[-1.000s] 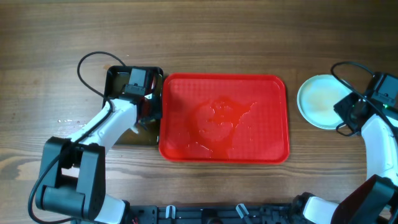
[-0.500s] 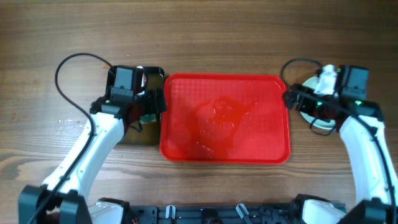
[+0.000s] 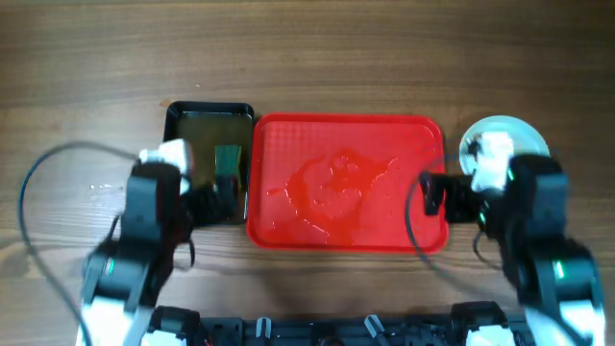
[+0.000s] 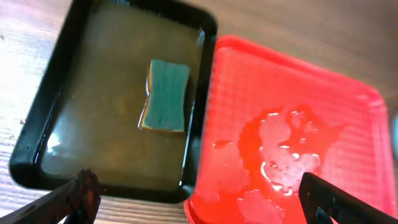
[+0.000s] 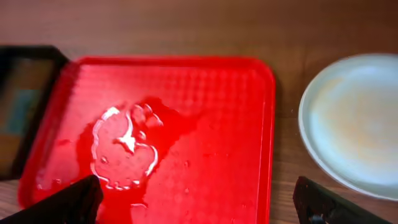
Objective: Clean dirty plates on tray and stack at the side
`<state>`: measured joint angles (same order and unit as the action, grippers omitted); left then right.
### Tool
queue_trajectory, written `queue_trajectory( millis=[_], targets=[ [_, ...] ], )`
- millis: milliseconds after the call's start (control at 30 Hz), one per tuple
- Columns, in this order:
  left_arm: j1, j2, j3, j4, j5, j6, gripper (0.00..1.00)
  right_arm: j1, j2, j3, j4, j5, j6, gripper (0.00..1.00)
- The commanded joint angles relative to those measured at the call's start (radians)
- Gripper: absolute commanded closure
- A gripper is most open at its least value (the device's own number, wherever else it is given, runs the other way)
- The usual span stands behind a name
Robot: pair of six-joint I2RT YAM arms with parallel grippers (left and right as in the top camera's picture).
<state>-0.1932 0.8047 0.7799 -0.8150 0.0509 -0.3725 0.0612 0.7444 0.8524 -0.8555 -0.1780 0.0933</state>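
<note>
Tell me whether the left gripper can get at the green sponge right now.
Probably yes: the green sponge lies uncovered in the black tray, and the left gripper hangs open well above it, nothing between.

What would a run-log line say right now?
left gripper: open, empty | right gripper: open, empty | red tray: wet, no plates | white plate: right of tray | sponge: in black tray

Overhead straight down; both wrist views high, tilted downward, with the red tray (image 4: 236, 93) common to all.
</note>
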Motion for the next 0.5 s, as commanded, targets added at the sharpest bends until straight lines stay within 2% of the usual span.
queue_trajectory(
  millis=[0, 133, 467],
  targets=[
    [0.006, -0.139, -0.055, -0.015, 0.001, -0.010, 0.00, 0.004, -0.187, -0.013, -0.014, 0.024, 0.086, 0.00],
    [0.006, -0.147, -0.055, -0.021, 0.001, -0.010, 0.00, 0.004, -0.249, -0.013, -0.026, 0.022, 0.200, 0.01],
    [0.006, -0.147, -0.055, -0.021, 0.001, -0.010, 0.00, 0.004, -0.243, -0.013, -0.026, 0.022, 0.198, 0.00]
  ],
)
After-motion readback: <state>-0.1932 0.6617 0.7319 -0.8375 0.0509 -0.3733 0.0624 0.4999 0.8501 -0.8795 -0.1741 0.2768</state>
